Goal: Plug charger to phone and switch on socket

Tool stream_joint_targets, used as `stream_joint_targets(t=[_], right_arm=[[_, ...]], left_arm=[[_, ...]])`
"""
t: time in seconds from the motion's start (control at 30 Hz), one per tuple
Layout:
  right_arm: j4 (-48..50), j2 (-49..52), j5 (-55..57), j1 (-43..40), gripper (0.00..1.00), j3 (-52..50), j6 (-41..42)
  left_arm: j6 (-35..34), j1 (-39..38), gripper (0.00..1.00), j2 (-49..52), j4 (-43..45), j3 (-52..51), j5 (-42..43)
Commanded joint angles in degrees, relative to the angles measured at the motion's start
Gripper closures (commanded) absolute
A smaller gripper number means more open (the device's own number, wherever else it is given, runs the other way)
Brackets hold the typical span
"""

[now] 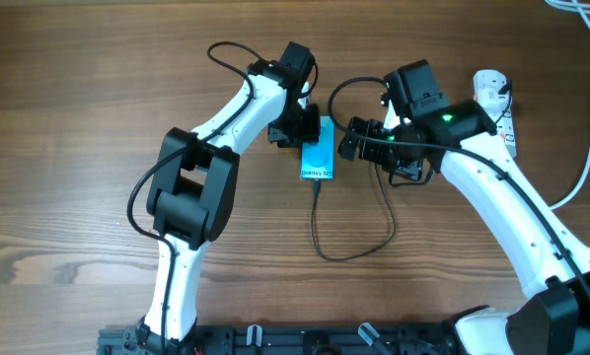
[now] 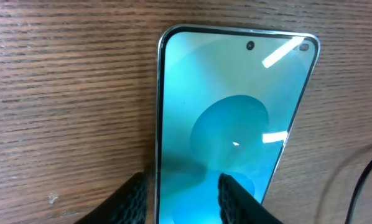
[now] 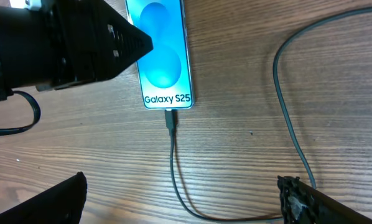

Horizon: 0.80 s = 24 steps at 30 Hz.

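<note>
Overhead and wrist views of a wooden table (image 1: pixel 78 99). The phone (image 1: pixel 318 158) lies flat, screen up and lit teal, near the table's middle between the two grippers, its "Galaxy S25" end toward the robot. The charger (image 3: pixel 172 162), a thin black cable, meets the middle of that end with its plug (image 3: pixel 170 119) against the port; how deeply it is seated cannot be told. From there the cable loops toward the robot, then bends back up on the right. The left gripper (image 2: pixel 183 202) sits over the far end of the phone, jaws partly spread and pinching nothing: one finger (image 2: pixel 133 199) lies just beside the phone's long edge, the other over the screen. The right gripper (image 3: pixel 183 183) hangs just right of the phone, jaws spread wide and empty. The socket (image 1: pixel 492 89), a white strip, lies at the far right, partly hidden by the right arm.
</note>
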Motion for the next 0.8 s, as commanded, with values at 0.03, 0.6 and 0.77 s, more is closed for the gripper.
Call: stream_joint_targets(t=[0.03, 0.6, 0.77], right_arm=[[-1.6, 0.3, 5.7, -0.7, 0.00, 0.1, -1.2], [-23.5, 16.5, 10.9, -40.7, 0.00, 38.1, -5.6], [-13.5, 16.6, 17.2, -44.1, 0.00, 31.9, -3.9]], left_arm=[[0.3, 0.9, 0.36, -1.5, -0.5, 0.5, -1.1], [0.3, 12.1, 0.00, -26.1, -2.4, 0.4, -6.7], [0.3, 12.1, 0.00, -26.1, -2.4, 0.4, -6.7]])
